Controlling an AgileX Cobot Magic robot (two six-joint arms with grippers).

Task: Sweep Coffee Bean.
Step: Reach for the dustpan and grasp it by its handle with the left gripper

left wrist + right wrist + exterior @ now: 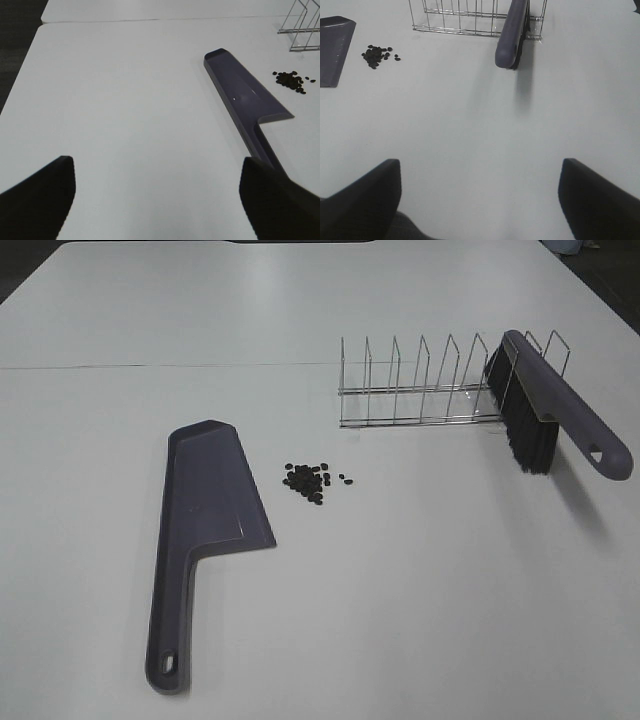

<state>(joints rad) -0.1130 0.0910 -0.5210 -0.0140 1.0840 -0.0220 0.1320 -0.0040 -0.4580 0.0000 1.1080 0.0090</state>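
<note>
A small cluster of dark coffee beans (308, 480) lies on the white table, just right of a purple dustpan (205, 530) that lies flat with its handle toward the front edge. The beans (292, 80) and dustpan (245, 100) also show in the left wrist view, and the beans (379, 55) in the right wrist view. A purple brush (555, 418) with black bristles leans in the right end of a wire rack (430, 385). My left gripper (157, 197) and right gripper (480, 200) both stand open over bare table, holding nothing. Neither gripper appears in the exterior high view.
The wire rack (470, 17) stands behind the beans at the back right. A seam between two tabletops (150, 366) runs across the far side. The brush handle (512, 35) juts out over the table toward the right gripper.
</note>
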